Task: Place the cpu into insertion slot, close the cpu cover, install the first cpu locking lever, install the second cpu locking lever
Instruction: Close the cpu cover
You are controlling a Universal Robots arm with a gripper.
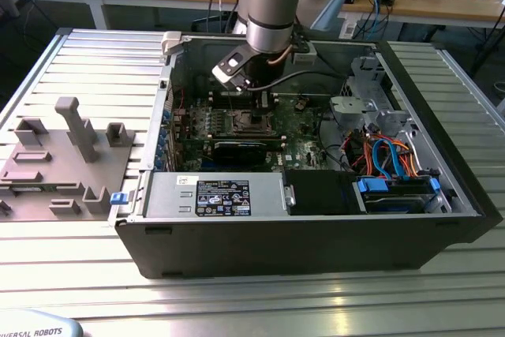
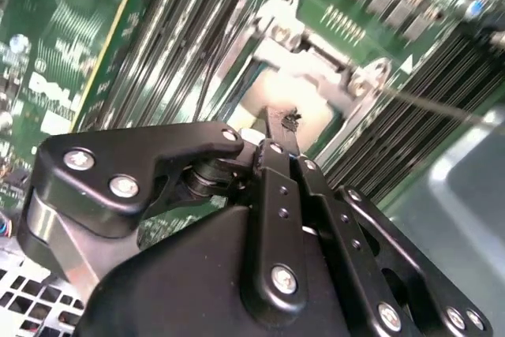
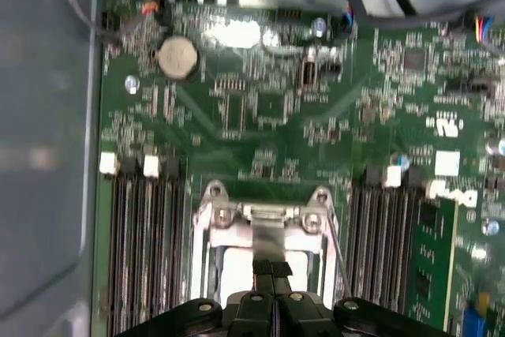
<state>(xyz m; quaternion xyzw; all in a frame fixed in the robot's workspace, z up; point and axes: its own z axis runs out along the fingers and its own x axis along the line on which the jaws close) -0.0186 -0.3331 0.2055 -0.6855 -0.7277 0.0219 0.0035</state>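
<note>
My pincer point(image 3: 272, 270), fingers pinched narrow together, bears on the cpu cover point(image 3: 264, 222), seemingly pressing it flat over the cpu point(image 3: 233, 278) lying in the insertion slot point(image 3: 201, 258), mid-motherboard point(image 3: 260, 116).

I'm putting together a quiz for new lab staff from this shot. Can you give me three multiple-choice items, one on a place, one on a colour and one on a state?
1. The gripper is:
A) over the cpu cover
B) over the drive cables
C) outside the case

2. The motherboard is:
A) blue
B) green
C) red

3. The gripper's jaws are:
A) wide apart
B) shut together
C) half open

Answers:
1 A: in both wrist views its tips hang over the silvery frame.
2 B: the board is green in both wrist views.
3 B: no gap shows between them.
</note>
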